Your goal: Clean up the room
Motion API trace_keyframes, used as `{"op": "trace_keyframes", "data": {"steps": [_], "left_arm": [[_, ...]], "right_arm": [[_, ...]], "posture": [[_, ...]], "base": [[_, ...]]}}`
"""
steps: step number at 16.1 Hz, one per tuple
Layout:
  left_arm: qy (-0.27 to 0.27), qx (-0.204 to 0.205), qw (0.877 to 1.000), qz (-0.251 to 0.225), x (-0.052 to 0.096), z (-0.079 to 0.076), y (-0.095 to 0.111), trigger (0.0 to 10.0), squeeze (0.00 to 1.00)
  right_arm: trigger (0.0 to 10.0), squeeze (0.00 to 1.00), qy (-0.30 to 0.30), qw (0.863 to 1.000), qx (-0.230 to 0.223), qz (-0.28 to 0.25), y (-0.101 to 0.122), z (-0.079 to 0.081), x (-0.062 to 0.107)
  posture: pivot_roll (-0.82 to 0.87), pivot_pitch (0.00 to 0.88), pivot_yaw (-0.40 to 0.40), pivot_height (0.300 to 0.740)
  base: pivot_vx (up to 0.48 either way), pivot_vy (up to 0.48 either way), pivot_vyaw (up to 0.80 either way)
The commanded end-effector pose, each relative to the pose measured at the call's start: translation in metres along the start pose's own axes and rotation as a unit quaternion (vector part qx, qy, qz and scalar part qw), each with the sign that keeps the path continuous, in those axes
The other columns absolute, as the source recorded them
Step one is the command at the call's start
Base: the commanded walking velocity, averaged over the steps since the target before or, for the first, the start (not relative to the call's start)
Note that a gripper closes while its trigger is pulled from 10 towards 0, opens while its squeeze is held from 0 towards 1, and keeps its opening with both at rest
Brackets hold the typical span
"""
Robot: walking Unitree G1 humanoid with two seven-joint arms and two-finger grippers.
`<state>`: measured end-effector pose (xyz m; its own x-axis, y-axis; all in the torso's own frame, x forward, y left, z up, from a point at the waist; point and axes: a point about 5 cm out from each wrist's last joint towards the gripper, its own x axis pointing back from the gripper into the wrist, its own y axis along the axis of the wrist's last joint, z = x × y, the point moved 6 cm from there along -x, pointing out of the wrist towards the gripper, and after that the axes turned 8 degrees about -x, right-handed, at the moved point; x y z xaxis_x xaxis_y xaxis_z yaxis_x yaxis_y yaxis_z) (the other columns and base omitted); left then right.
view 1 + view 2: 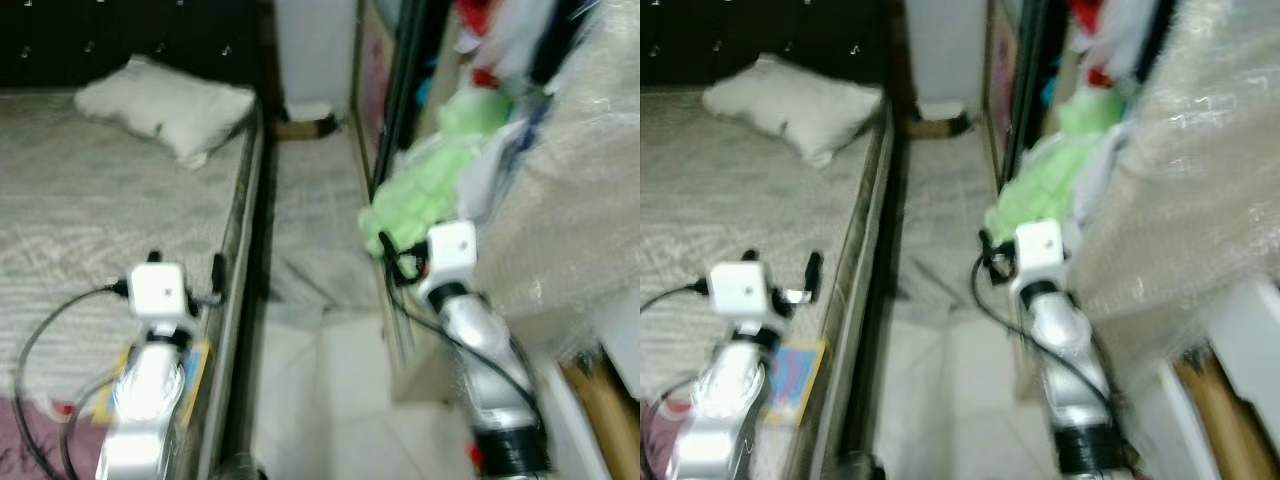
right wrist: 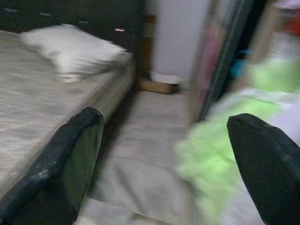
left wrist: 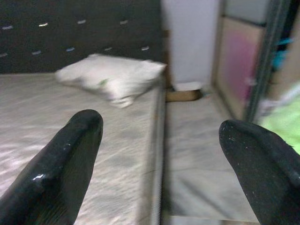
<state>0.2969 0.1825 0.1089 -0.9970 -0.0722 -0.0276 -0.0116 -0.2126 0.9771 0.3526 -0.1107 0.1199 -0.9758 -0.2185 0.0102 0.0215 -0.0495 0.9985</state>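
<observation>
left gripper spread over bed, right gripper spread near one green cloth, one pillow

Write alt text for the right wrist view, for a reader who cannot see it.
The right gripper, its two black fingers spread wide and empty, points down a grey floor aisle beside a grey quilted bed bearing a white pillow. A blurred heap of lime-green cloth spills toward the aisle on the other side.

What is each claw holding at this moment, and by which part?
Nothing is held. The left claw is open above the edge of the bed, and the right claw is open in front of the green cloth, with no contact.
</observation>
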Motion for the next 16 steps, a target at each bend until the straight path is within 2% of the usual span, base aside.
{"op": "trace_keyframes", "data": {"steps": [1, 16], "left_arm": [[0.001, -0.003, 1.000, 0.002, -0.0009, -0.0016, 0.0005, 10.0, 0.00], [0.003, -0.003, 1.000, 0.001, -0.0044, -0.0021, 0.0020, 10.0, 0.00]], "right_arm": [[10.0, 0.00, -0.002, 1.000, 0.002, 0.001, -0.0003, -0.0042, 0.0013], [10.0, 0.00, 0.003, 1.000, 0.000, 0.000, -0.0001, -0.0018, -0.0021]], "posture": [[-0.10, 0.035, -0.036, 0.740], [-0.10, 0.041, -0.038, 0.740]], "base": [[0.000, 0.000, 0.80], [0.000, 0.000, 0.80]]}}
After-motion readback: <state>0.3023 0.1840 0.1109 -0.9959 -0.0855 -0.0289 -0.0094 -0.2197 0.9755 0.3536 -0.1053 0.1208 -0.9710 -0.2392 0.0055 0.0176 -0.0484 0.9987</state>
